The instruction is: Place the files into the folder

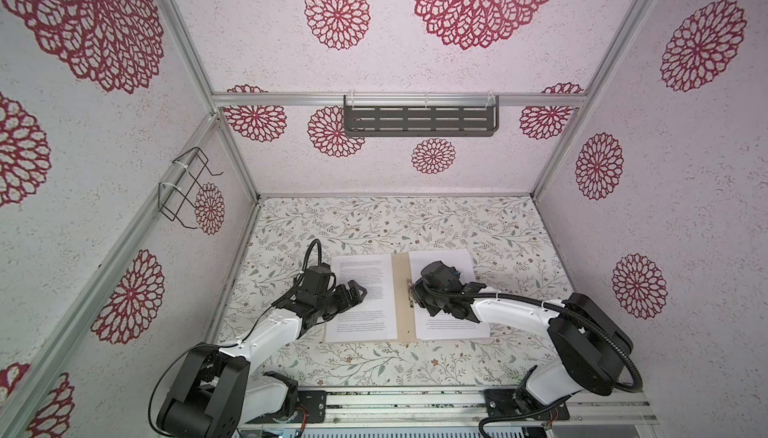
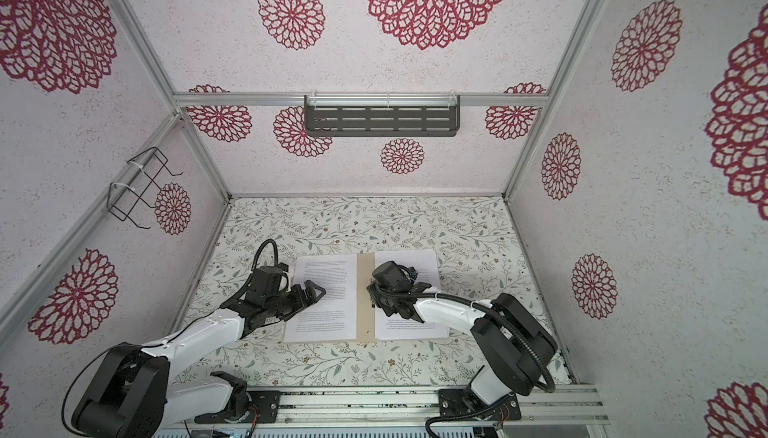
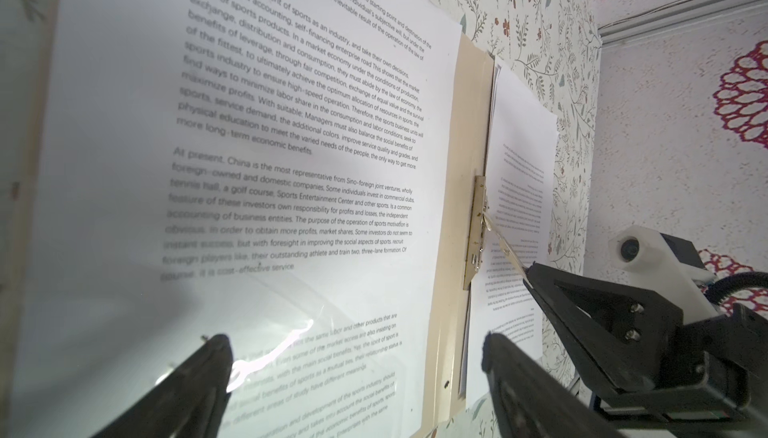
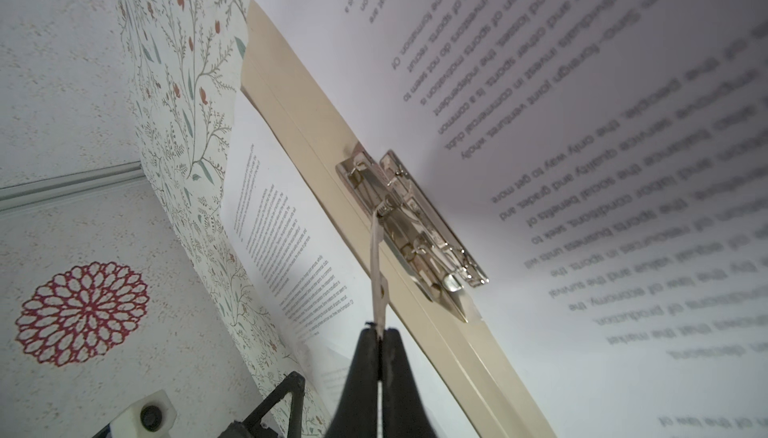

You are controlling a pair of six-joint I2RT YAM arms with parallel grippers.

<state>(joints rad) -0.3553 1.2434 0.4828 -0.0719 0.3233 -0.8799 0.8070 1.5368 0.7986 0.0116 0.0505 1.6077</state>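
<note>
Paperwork at the clamping stage: a plain tan thin cardboard folder point(image 1: 402, 323) lies open on the flower-patterned table point(image 1: 374, 223), between the two arms. The right gripper point(image 4: 380, 334) is clenched on the thin silver lever point(image 4: 376, 257) of the folder's shiny metal spring clip point(image 4: 415, 223). It holds the lever tilted up off the spine strip, apparently so the clamp stands lifted and paper can slip beneath it.

A stack of white sheets printed with black text point(image 1: 449, 330) lies to the right of the spine, its inner edge meeting the clip. Whether that edge sits under the clamp, or a folder leaf lies beneath the stack, cannot be told.

A white printed top sheet point(image 1: 365, 323) covers the folder's left leaf, with a tan margin showing along its near edge. The left gripper point(image 3: 355, 344) hangs over that sheet with jaws spread wide and nothing in them, seemingly placed to press or shift the page.

Judged from the layout, filing is partway done: the papers rest at the folder, but the clamp is not yet lowered and the cover is not closed. One risk is the slim lever slipping from the pinch and snapping down early.
</note>
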